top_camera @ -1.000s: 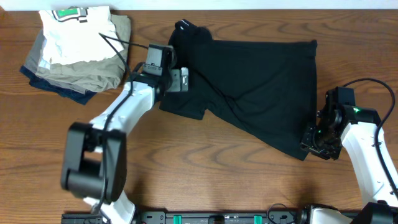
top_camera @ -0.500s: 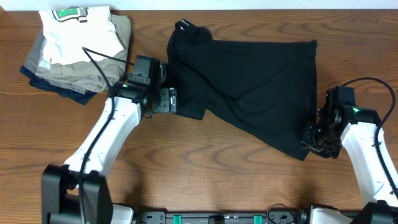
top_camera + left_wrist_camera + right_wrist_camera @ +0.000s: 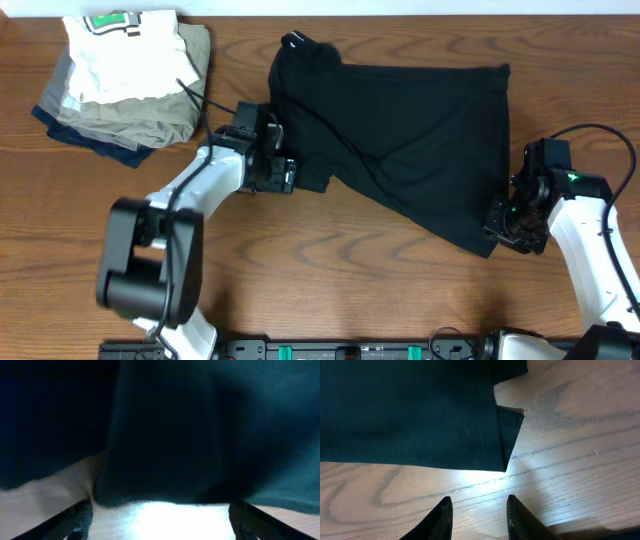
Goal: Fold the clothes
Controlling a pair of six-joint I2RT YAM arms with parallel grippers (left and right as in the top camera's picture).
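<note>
Black clothes (image 3: pixel 400 140) lie spread on the table (image 3: pixel 330 280); left gripper (image 3: pixel 160 517), fingers wide, faces one edge, likely to pinch it; right gripper (image 3: pixel 479 505), fingers parted and empty, hovers beside a corner.

Overhead view: even, diffuse light from above; sharp except for the motion-blurred left arm; soft, short shadow on the table (image 3: pixel 350 290) just beside the left gripper (image 3: pixel 285 174); black garment (image 3: pixel 420 140) reads near-featureless, creases faint.

Left wrist view: dim, heavily blurred, bluish cast; cloth just ahead of the gripper wholly out of focus; washed-out glare patch on the table between its fingers (image 3: pixel 75 517).

Right wrist view: sharp, wood grain crisp; bright hotspot just ahead of the right gripper (image 3: pixel 479 506), dimming toward the frame edges; fingertips (image 3: pixel 442 515) dark, slightly soft.
</note>
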